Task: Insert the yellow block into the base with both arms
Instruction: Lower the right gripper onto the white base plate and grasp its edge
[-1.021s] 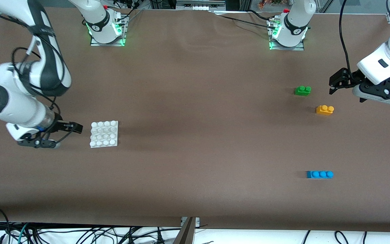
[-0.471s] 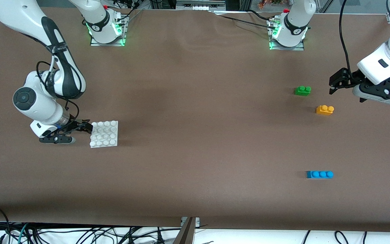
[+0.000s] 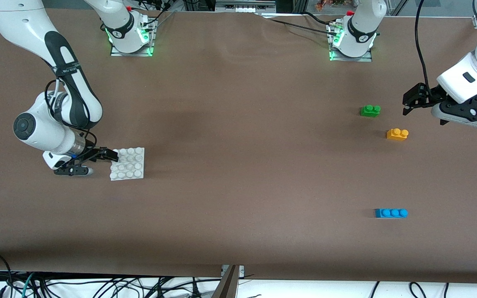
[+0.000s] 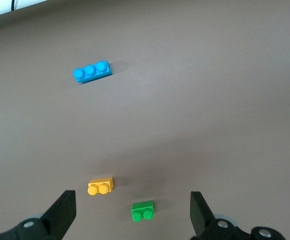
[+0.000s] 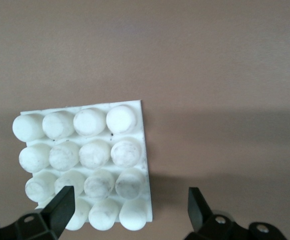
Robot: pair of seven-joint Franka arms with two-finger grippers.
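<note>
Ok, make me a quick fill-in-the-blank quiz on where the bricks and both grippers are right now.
1. The right gripper, jaws open, sits at the edge of the ____.
2. The brick nearest the front camera is the ____ one.
3. The yellow block has ____ studs.
4. The left gripper hangs with jaws ____.

Missing words: base; blue; two; open

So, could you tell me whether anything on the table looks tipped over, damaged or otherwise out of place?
Nothing stands out. The yellow block, green brick and blue brick sit studs-up and apart, and the base lies flat, with the open right gripper at its edge. The open left gripper hangs beside the green brick.
</note>
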